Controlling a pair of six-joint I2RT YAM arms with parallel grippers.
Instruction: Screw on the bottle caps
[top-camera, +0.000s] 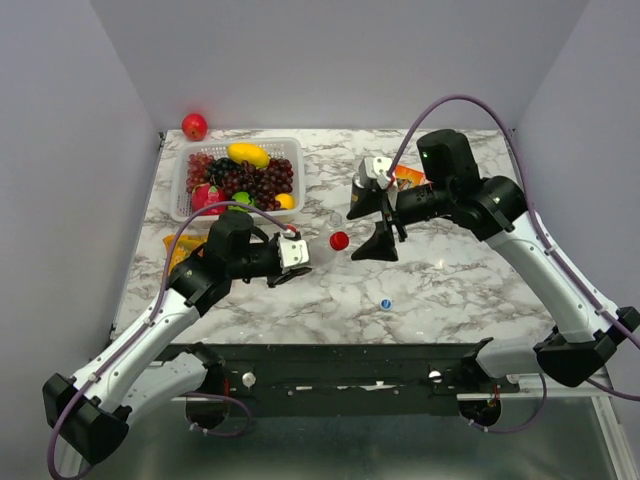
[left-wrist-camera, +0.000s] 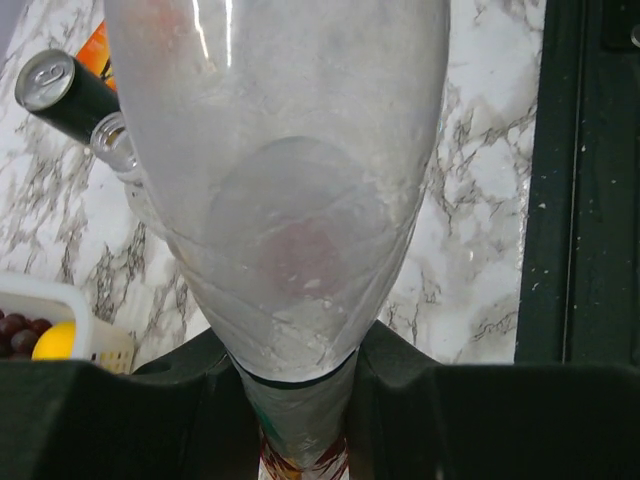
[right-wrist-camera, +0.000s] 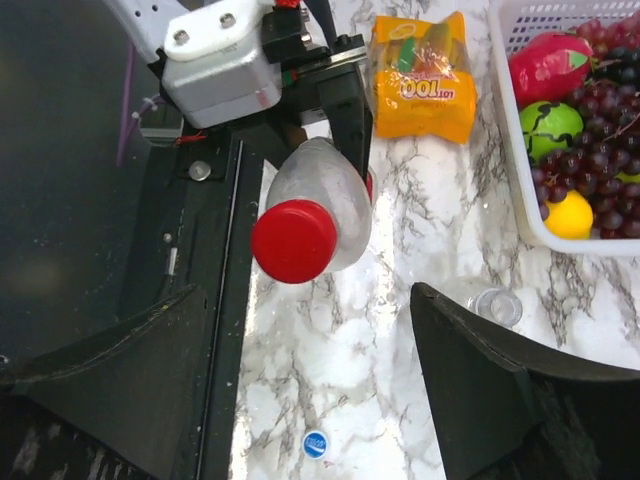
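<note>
Bottle (left-wrist-camera: 290, 200), clamped by its base in my left gripper's (top-camera: 299, 250) closed jaws, runs straight out from them, red cap (right-wrist-camera: 294, 240) facing my right gripper (top-camera: 368, 228), whose jaws gape either side, touching nothing. Left wrist view hides that cap; right wrist view shows it, blue cap (right-wrist-camera: 315, 444) beneath.

red cap (right-wrist-camera: 294, 240), blue cap (right-wrist-camera: 315, 444), white marbled table (top-camera: 450, 285)

bottle (left-wrist-camera: 290, 200) top cropped by upper edge, can (left-wrist-camera: 65, 95) partly hidden behind it, basket (right-wrist-camera: 590, 247) cropped left side
</note>
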